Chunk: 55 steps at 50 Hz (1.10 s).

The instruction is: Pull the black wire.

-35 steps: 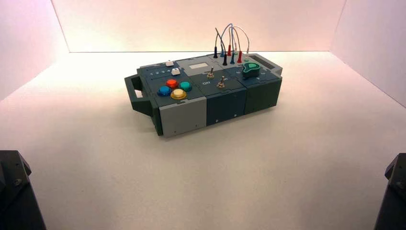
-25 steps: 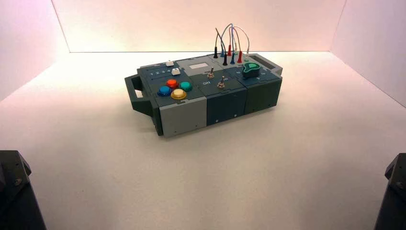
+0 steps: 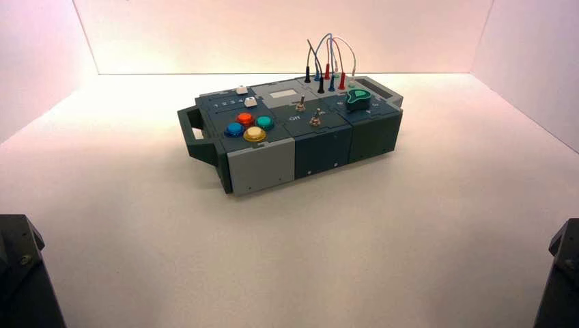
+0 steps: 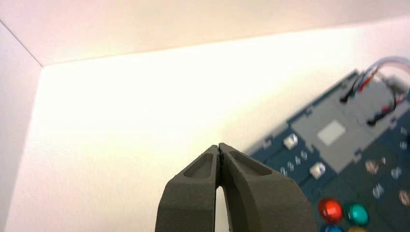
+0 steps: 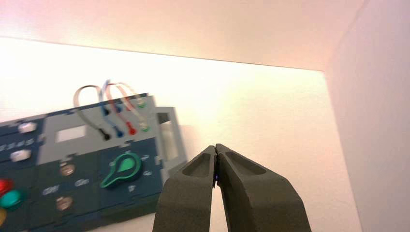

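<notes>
The black wire [image 3: 312, 53] is a thin grey arching lead. Its two black plugs stand in sockets at the back right of the box [image 3: 273, 164], beside the red and blue leads. It also shows in the left wrist view [image 4: 344, 98] and the right wrist view [image 5: 103, 133]. My left gripper [image 4: 220, 147] is shut and empty, far from the box on its left side. My right gripper [image 5: 215, 147] is shut and empty, off the box's right end. Both arms are parked at the near corners, the left arm [image 3: 20, 273] and the right arm [image 3: 563, 270].
The box top carries a green knob [image 3: 358, 99] next to the wires, two toggle switches [image 3: 300, 104], coloured round buttons [image 3: 245, 119] and white sliders [image 3: 242, 89]. White walls close in the back and both sides of the table.
</notes>
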Motion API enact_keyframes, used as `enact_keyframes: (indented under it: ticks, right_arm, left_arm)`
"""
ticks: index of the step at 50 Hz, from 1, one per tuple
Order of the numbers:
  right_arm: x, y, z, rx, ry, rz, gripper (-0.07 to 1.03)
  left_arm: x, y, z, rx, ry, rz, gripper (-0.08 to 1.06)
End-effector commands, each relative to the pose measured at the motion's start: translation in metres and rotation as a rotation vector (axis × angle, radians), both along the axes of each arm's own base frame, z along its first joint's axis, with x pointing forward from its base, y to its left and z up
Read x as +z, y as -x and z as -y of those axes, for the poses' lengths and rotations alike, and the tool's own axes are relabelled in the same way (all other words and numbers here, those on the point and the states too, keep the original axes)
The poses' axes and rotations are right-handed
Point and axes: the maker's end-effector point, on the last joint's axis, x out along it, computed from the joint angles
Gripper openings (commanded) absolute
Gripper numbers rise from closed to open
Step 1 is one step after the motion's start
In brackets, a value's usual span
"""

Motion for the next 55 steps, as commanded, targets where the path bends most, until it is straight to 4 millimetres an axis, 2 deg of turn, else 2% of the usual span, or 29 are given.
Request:
enact_keyframes:
  ticks: [1,13,22,25,32,40,55]
  right_arm:
    - [0.024,-0.004,-0.012,0.039,-0.005,0.016,-0.02]
    - [0.021,0.004,-0.015,0.046,-0.005,-0.144,-0.02]
    - [0.03,0.011,-0.026,0.079,-0.045,-0.234,-0.02]
    - [0.031,0.013,-0.029,0.1,-0.039,-0.28,-0.02]
    - [0.032,0.016,-0.032,0.123,-0.032,-0.342,-0.02]
    - [0.026,0.017,-0.037,0.142,-0.027,-0.37,-0.02]
    - [0.014,0.011,-0.06,0.233,0.018,-0.378,-0.02]
  left_arm:
    - [0.007,-0.004,0.006,-0.022,-0.007,-0.045,-0.03]
    - [0.013,0.001,0.024,-0.11,-0.035,-0.077,-0.03]
    - [0.013,0.01,0.045,-0.216,-0.074,-0.085,-0.03]
    - [0.01,0.015,0.055,-0.265,-0.085,-0.104,-0.03]
    - [0.007,0.021,0.062,-0.298,-0.072,-0.197,-0.03]
    - [0.017,0.018,0.075,-0.309,-0.013,-0.256,-0.03]
    - [0.022,0.006,0.096,-0.343,0.074,-0.294,-0.03]
